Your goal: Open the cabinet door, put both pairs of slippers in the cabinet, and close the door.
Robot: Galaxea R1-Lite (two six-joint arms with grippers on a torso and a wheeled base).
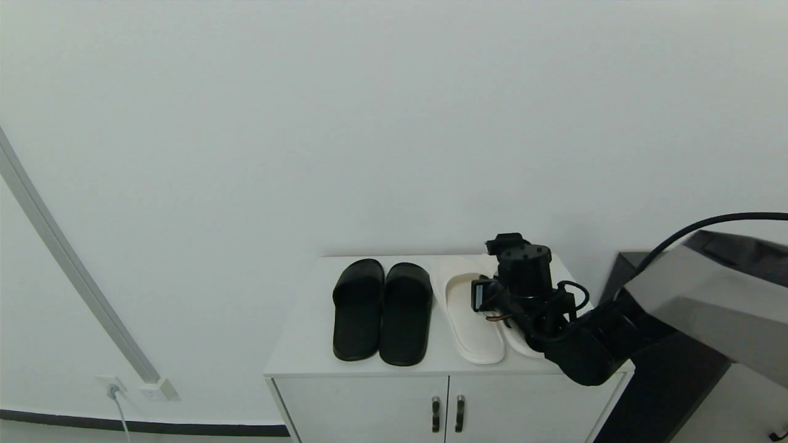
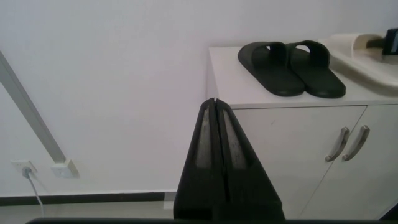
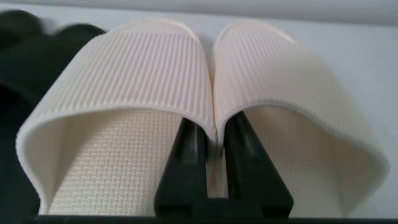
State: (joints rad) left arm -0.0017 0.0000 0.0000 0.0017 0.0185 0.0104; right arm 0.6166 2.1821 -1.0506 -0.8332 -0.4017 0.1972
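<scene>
1. Your right gripper [image 3: 213, 127] has one finger inside each of the white slippers [image 1: 471, 320] on the cabinet [image 1: 308, 335] top. It is clamped on the two adjoining strap edges between them. Make that pinch firm and deep under the straps, so both shoes lift as one
2. Lift straight up off the cabinet top before swinging away, or the soles may drag into the black slippers [image 1: 381, 311] just beside them, toward the cabinet's left end
3. The cabinet doors [image 1: 363, 409] are shut, with the handles [image 1: 436, 413] side by side at the front middle. Your left gripper [image 2: 215, 112] hangs before the cabinet's left side, fingers pressed together and empty. I judge it is the one to open a door
4. The white pair looks like soft ribbed foam, toes toward the cabinet's back edge, so expect the straps to flex
</scene>
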